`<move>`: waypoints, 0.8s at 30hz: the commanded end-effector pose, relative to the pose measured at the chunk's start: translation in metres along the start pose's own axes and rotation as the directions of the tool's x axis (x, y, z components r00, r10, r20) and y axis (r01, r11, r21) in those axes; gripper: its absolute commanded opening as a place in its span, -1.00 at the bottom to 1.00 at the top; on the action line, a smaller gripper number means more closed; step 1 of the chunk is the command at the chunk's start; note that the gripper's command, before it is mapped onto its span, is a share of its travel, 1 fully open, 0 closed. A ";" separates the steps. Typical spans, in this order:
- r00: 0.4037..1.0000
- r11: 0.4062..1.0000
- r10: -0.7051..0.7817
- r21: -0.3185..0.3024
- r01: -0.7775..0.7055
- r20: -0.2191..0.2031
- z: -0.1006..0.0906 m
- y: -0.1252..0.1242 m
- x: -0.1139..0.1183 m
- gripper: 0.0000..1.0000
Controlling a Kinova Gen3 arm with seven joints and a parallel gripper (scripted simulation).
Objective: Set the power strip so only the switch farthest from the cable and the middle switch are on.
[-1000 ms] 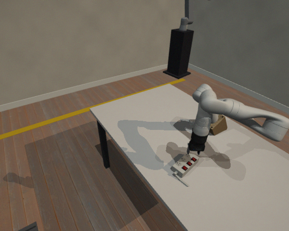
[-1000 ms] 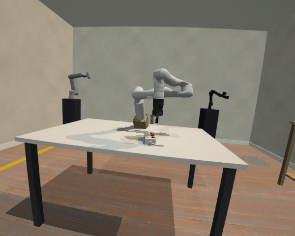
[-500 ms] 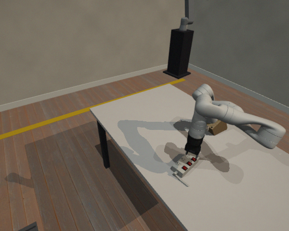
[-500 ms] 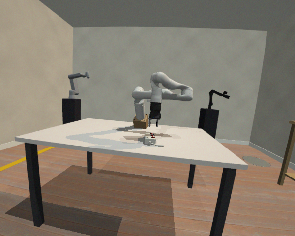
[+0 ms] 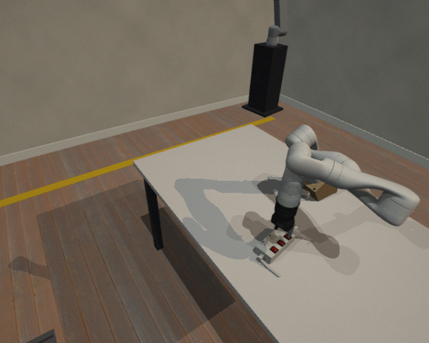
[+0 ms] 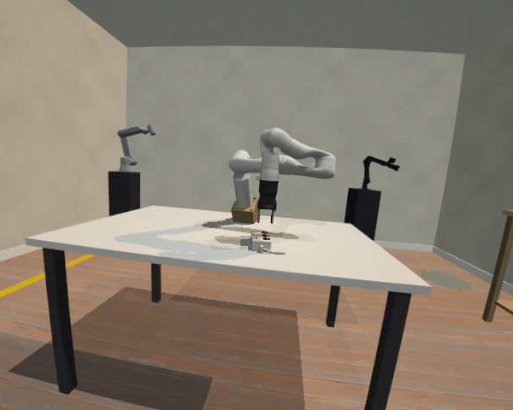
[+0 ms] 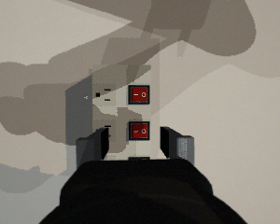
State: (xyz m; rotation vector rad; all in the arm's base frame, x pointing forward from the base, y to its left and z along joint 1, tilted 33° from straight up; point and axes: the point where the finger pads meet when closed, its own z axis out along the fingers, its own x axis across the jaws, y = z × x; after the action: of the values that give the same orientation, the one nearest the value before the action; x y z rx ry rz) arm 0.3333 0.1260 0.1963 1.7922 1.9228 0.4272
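Note:
A white power strip [image 5: 267,245] [image 6: 256,242] [image 7: 139,113] lies flat on the white table [image 5: 207,166] [image 6: 115,229], right way up, with a row of red rocker switches. Its short cable [image 5: 269,269] [image 6: 274,252] sticks out toward the table's near edge. My gripper [image 5: 287,232] [image 6: 268,218] [image 7: 134,137] is open and empty, pointing straight down, low over the middle of the strip. In the wrist view two switches show: one [image 7: 138,131] lies between my fingertips, the other [image 7: 138,94] further along, away from the cable. The gripper body hides the third.
The arm's wooden base block [image 5: 319,190] [image 6: 244,213] stands on the table behind the strip. Other arms on black pedestals [image 5: 266,77] [image 6: 124,190] [image 6: 362,207] stand off the table. A wooden shelf [image 6: 509,260] stands at the right.

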 end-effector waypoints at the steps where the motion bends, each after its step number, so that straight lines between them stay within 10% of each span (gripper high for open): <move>1: 1.000 1.000 0.008 0.000 -0.008 0.001 0.000 0.000 -0.001 1.00; 4: 1.000 1.000 0.009 0.000 -0.009 0.001 0.000 0.000 -0.001 1.00; 5: 1.000 1.000 0.009 0.000 -0.009 0.001 0.000 0.000 -0.001 -1.00; 24: 1.000 1.000 0.009 0.000 -0.009 0.001 0.000 0.000 -0.001 -1.00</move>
State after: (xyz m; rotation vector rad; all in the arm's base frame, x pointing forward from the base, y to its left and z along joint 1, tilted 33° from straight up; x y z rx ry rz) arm 0.3338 0.1251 0.1958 1.8020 1.9142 0.4282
